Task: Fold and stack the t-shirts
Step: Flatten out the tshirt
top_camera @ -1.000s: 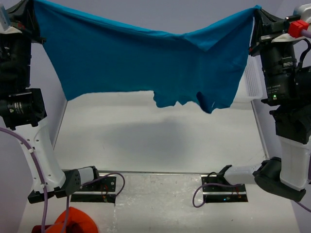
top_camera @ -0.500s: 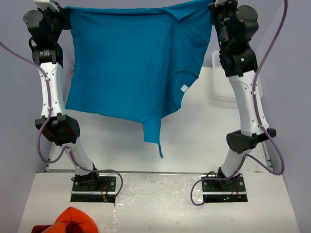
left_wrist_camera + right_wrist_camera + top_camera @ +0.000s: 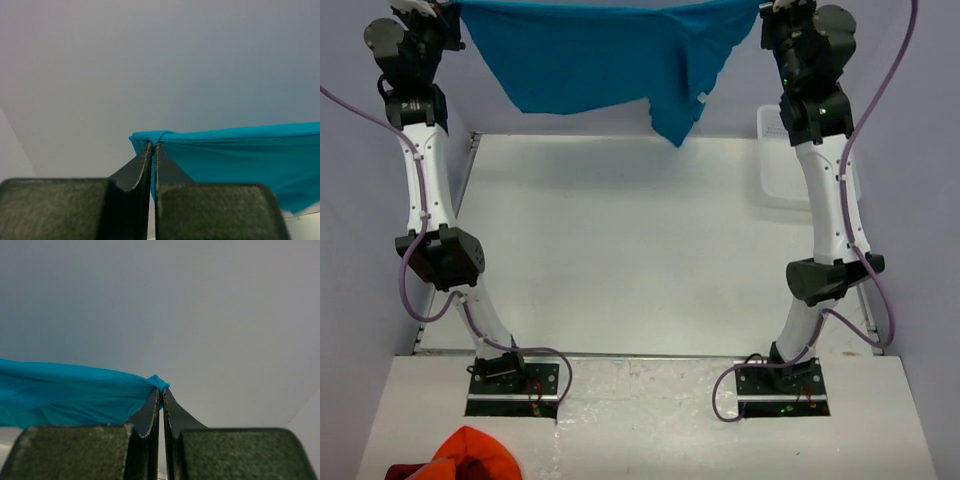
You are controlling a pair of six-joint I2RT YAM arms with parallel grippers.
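Observation:
A teal-blue t-shirt point(image 3: 600, 55) hangs stretched between my two raised arms at the far end of the table, well above the white tabletop. My left gripper point(image 3: 448, 12) is shut on its left corner, seen pinched at the fingertips in the left wrist view point(image 3: 153, 145). My right gripper point(image 3: 770, 12) is shut on its right corner, seen pinched in the right wrist view point(image 3: 161, 390). The shirt point(image 3: 235, 155) runs off to the right in the left wrist view and off to the left point(image 3: 65, 395) in the right wrist view. Its lower edge hangs uneven, lowest near the right.
A white tray point(image 3: 782, 170) stands at the table's far right, behind the right arm. An orange-red bunched cloth point(image 3: 470, 455) lies at the near left, in front of the arm bases. The white tabletop point(image 3: 630, 250) lies below the hanging shirt.
Both arms have gone from close to the camera to lower and far back. The shirt has swung away with them and now shows shorter, hanging at the top of the view.

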